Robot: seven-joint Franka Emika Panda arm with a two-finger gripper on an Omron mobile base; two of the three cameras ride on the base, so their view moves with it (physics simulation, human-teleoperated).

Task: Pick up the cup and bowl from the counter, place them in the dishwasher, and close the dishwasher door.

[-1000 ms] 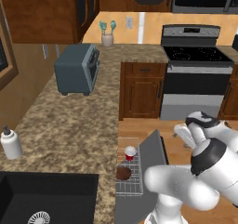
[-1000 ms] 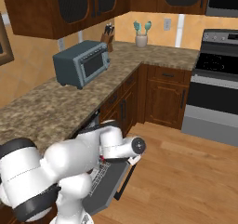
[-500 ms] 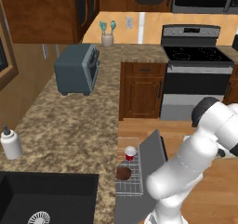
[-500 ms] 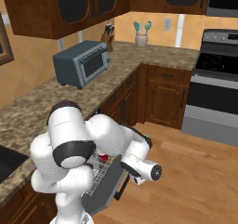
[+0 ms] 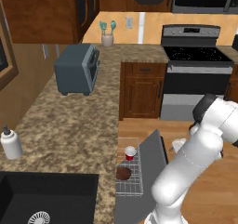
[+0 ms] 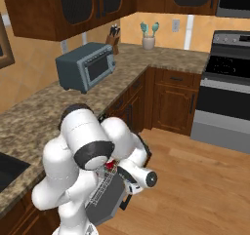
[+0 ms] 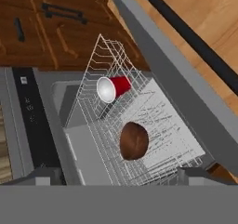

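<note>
Cup [image 7: 114,88] and bowl [image 7: 134,141] lie in the rack [image 7: 162,125], door [image 7: 186,93] alongside.

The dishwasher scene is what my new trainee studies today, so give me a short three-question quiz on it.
1. True or false: the cup and the bowl both sit in the dishwasher rack.
2. Which stands nearer the dishwasher's inside: A) the cup, B) the bowl, C) the toaster?
3. Fill in: the dishwasher door is ____.

Key
1. True. In the left base view the cup and the bowl are on the rack, not on the counter.
2. B. In the hand view the bowl is closer to the tub; the toaster is on the counter.
3. Open, part raised.
</note>
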